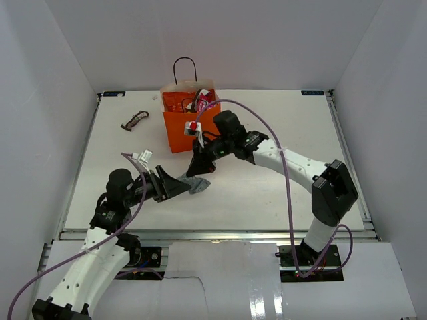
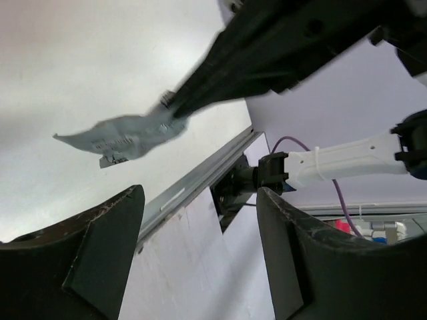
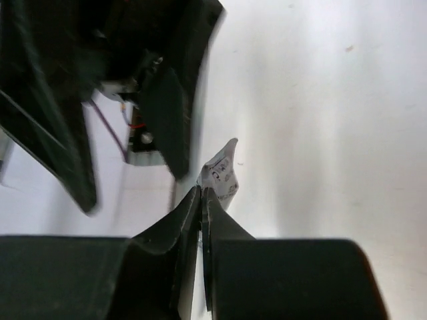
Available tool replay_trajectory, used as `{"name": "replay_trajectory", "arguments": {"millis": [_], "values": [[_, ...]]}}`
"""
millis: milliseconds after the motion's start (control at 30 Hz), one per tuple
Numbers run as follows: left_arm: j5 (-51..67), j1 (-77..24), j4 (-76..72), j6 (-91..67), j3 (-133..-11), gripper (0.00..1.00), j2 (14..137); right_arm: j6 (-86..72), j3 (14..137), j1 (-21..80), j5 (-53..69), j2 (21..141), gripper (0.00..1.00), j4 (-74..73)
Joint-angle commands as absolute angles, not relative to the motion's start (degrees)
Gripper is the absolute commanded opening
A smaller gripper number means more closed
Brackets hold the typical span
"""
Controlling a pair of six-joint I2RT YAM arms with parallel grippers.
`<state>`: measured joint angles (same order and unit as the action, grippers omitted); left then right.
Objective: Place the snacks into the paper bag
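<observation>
The right tool [image 1: 195, 171] was shut tight, its two dark fingers [image 3: 189, 212] pressed together on one edge of a small crinkled silver-grey foil packet [image 1: 199, 185], which stuck out past the fingertips with its printed face showing in the right wrist view. This packet was held well above the white worktop [image 1: 300, 113], near the middle and just in front of the upright bright orange paper bag [image 1: 181, 130]. Its free end was clear of the surface. The left tool [image 1: 179, 187] lay just beside the packet on its left, its jaws spread wide with nothing between them. In the left wrist view the packet [image 2: 123, 137] hung beyond the gap, apart from both left fingers [image 2: 107, 240]. The orange bag stood towards the far side of the worktop, one thin black loop handle [image 1: 185, 65] rising above its rim. A large red chip bag [image 1: 176, 102] and a pink packet [image 1: 205, 100] showed inside its open top. A dark brown packet [image 1: 135, 120] lay flat on the worktop to the left of the bag, well apart from both tools.
</observation>
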<state>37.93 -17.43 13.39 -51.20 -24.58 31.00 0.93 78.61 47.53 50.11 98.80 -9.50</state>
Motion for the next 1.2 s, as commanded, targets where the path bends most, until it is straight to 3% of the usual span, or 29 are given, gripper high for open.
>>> {"name": "replay_trajectory", "arguments": {"millis": [0, 100, 200, 433, 800, 1033, 1133, 1167], "values": [[35.78, -17.32, 15.37, -43.52, -32.86, 0.78, 29.27, 22.19, 86.73, 44.65, 52.05, 95.19, 0.08, -24.4], [31.66, -17.31, 18.62, -39.91, -38.74, 0.79, 27.6, 33.8, 97.41, 42.81, 47.73, 95.36, 0.08, -34.76], [27.0, -17.31, 22.05, -37.45, -43.93, 0.87, 26.02, 37.26, 109.19, 41.14, 45.71, 96.5, 0.08, -38.58], [18.73, -17.32, 29.34, -35.24, -46.58, 0.88, 22.94, 20.95, 127.95, 38.23, 35.45, 100.46, 0.08, -22.63], [15.73, -17.32, 30.67, -39.55, -42.01, 0.89, 17.58, 9.59, 124.99, 37.71, 13.3, 108.97, 0.08, 1.73], [12.22, -17.31, 32.78, -40.87, -42.8, 0.89, 18.19, 5.89, 123.23, 37.09, 14.68, 114.43, 0.08, 3.52], [11.78, -17.31, 32.78, -41.66, -42.36, 0.89, 19.77, 4.48, 121.64, 36.91, 14.68, 115.05, 0.14, 3.69], [11.6, -17.31, 32.78, -41.83, -42.02, 0.89, 20.91, 4.4, 121.29, 36.83, 14.76, 115.14, 0.22, 3.69]]}}
